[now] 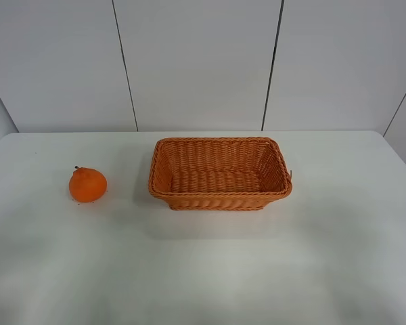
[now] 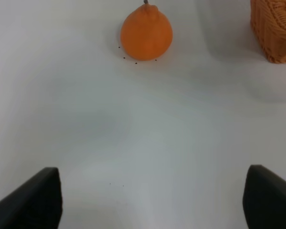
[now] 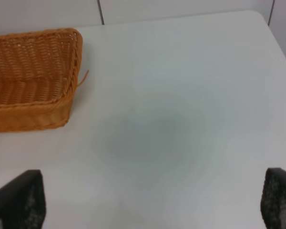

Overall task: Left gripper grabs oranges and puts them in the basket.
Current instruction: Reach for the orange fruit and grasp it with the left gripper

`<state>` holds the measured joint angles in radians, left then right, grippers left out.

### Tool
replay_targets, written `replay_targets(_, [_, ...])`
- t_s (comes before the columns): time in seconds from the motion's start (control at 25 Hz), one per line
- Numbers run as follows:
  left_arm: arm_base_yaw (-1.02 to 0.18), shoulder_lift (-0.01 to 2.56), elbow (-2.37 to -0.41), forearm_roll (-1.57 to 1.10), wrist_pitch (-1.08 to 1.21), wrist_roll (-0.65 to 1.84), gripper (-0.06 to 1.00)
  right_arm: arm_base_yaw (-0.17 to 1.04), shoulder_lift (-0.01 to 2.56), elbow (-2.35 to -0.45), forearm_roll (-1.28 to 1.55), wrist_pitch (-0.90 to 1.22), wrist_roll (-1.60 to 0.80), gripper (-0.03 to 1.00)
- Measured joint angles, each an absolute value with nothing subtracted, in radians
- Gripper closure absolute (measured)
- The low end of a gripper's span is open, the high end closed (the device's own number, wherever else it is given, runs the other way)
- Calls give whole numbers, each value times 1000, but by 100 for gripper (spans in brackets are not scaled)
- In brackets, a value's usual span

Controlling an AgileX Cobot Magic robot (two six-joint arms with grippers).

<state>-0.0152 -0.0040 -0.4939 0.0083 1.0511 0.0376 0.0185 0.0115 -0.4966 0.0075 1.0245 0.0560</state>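
The orange point(image 1: 88, 184) sits on the white table, left of the wicker basket point(image 1: 220, 201), with its knob and stem up. The basket is empty. Neither arm shows in the exterior high view. In the left wrist view the orange point(image 2: 146, 33) lies well ahead of my left gripper point(image 2: 155, 200), whose dark fingertips point(image 2: 35, 200) stand wide apart with nothing between them; a basket corner point(image 2: 275, 28) shows at the side. In the right wrist view my right gripper point(image 3: 152, 202) is open and empty, with the basket point(image 3: 33, 114) ahead to one side.
The white table point(image 1: 203, 271) ends at a white panelled wall point(image 1: 203, 61) behind the basket. A loose wicker strand point(image 3: 82, 78) sticks out from the basket's right end.
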Motion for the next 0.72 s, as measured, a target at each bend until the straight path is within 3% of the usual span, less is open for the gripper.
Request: replay_targets(0.72, [-15,-4,-505,7,1046,55,7,18,12,-497,8,1024,56,27])
